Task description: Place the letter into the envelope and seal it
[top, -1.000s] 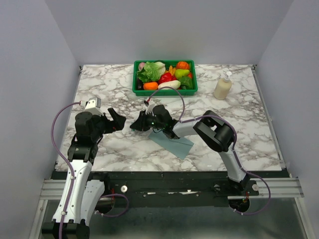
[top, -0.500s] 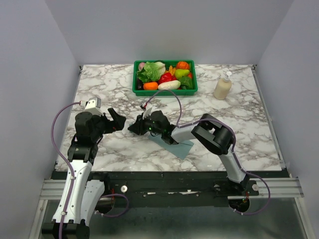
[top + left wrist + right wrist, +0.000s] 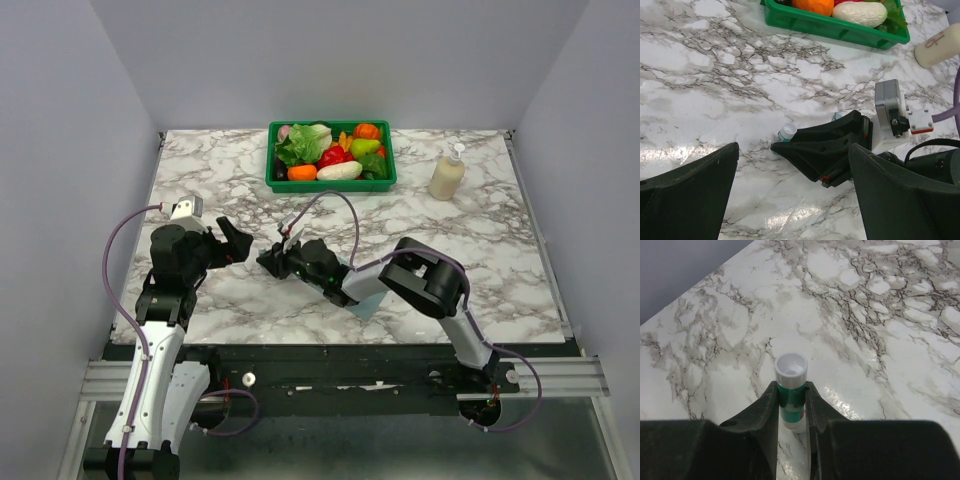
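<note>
Envelope (image 3: 371,301) lies flat on the marble table (image 3: 500,250), near the front edge and a little right of centre. It is mostly hidden under the right arm, with only a teal corner showing. The right gripper (image 3: 272,258) reaches left past the envelope, low over the marble. Its fingers are clamped on a green glue stick (image 3: 792,405) with a white end, which pokes out beyond the fingertips. The left gripper (image 3: 234,243) hangs just left of it and faces it, jaws wide apart with nothing between them. A green tray (image 3: 331,186) of toy vegetables sits at the far edge, and a cream bottle (image 3: 447,173) stands to its right.
</note>
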{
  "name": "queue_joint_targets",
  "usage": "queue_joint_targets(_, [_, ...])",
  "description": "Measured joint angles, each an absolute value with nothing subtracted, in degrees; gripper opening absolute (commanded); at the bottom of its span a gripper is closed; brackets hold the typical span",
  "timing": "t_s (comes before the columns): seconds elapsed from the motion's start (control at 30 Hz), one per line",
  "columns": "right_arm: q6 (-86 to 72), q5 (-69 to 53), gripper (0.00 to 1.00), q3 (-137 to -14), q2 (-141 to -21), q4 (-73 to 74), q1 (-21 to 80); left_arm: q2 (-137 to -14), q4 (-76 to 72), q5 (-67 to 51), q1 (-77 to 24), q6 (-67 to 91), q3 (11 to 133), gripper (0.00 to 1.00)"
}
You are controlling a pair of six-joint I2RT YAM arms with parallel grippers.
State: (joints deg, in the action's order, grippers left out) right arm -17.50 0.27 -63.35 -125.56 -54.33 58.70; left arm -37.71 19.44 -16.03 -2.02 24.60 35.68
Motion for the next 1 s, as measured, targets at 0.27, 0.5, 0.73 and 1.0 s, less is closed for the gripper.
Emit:
queue_joint_targets(0.27, [-9.1,7.0,0.01,-60.4,-126.0,-60.8,60.8,-37.7,19.4,-16.0,-2.0,24.6,35.7,0.99])
queue_joint_targets(0.5, [-4.9,8.9,0.01,-56.8,-127.5,-69.7,61.5,-37.7,19.4,-16.0,-2.3,24.4,35.7,0.99])
queue_joint_targets(0.73, [-3.6,9.0,0.01,-56.1,-129.1,-72.8,62.0,-37.7,19.4,-16.0,-2.3,24.4,35.7,0.99])
queue_joint_targets(1.0, [-2.3,9.6,0.01,-55.5,-129.6,-74.8,62.5,-37.7,19.4,-16.0,-2.3,24.0,35.7,0.99])
